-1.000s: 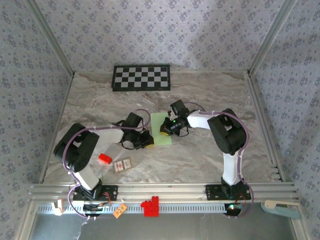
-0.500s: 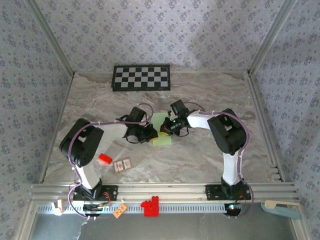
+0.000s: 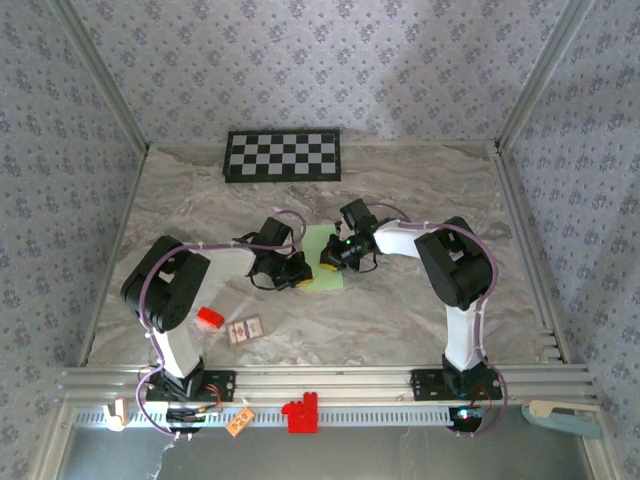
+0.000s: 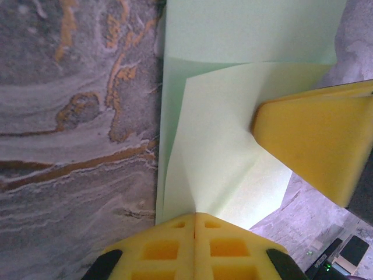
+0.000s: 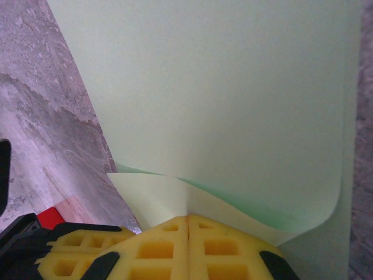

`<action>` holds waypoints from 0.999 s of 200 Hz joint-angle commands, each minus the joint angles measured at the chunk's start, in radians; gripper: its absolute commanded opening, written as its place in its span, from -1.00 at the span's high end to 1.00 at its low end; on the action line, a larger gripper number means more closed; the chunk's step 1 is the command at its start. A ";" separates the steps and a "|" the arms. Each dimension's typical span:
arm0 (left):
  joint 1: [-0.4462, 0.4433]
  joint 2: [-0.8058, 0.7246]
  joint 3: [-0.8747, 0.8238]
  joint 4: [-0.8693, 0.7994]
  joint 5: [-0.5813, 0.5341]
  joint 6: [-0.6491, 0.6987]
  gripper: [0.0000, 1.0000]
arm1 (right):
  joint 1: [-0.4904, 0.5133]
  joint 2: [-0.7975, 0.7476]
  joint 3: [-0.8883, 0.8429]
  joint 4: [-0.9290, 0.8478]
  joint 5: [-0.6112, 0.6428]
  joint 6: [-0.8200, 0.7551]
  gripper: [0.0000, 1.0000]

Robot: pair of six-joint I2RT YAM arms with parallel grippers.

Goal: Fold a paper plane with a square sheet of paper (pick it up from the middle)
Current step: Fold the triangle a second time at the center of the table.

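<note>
From above, we see two arms reaching inward across a marbled surface (image 3: 420,310) and meeting at a pale green paper (image 3: 330,280) near its middle. The paper lies on the surface, well in front of a checkerboard (image 3: 283,155) at the back edge. The left gripper (image 3: 298,270) sits at the paper's left edge, and the right gripper (image 3: 328,258) is over the paper itself. A red block (image 3: 209,318) and a small card (image 3: 245,330) lie apart from the paper, near the left arm.

In the left wrist view, the left gripper's yellow fingers (image 4: 163,251) are pressed together. Their tips meet the near point of a slanted flap, where one corner of the paper is folded over the layer beneath. The right gripper's yellow tip touches that flap from the right.

In the right wrist view, the right gripper's fingers (image 5: 157,251) are also pressed together, with their tips on the flap. The flap's edge curls up a little just ahead of them. We cannot tell whether either gripper has paper caught between its fingers.
</note>
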 commanded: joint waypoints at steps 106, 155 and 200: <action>-0.010 0.031 -0.029 -0.118 -0.066 0.018 0.94 | 0.056 -0.018 -0.008 -0.048 0.010 -0.072 0.90; -0.010 0.006 -0.020 -0.119 -0.064 0.014 0.95 | 0.033 0.035 -0.044 -0.067 0.067 -0.074 0.92; -0.013 -0.079 -0.024 -0.010 -0.002 0.012 0.84 | 0.020 0.077 -0.067 -0.085 0.083 -0.079 0.97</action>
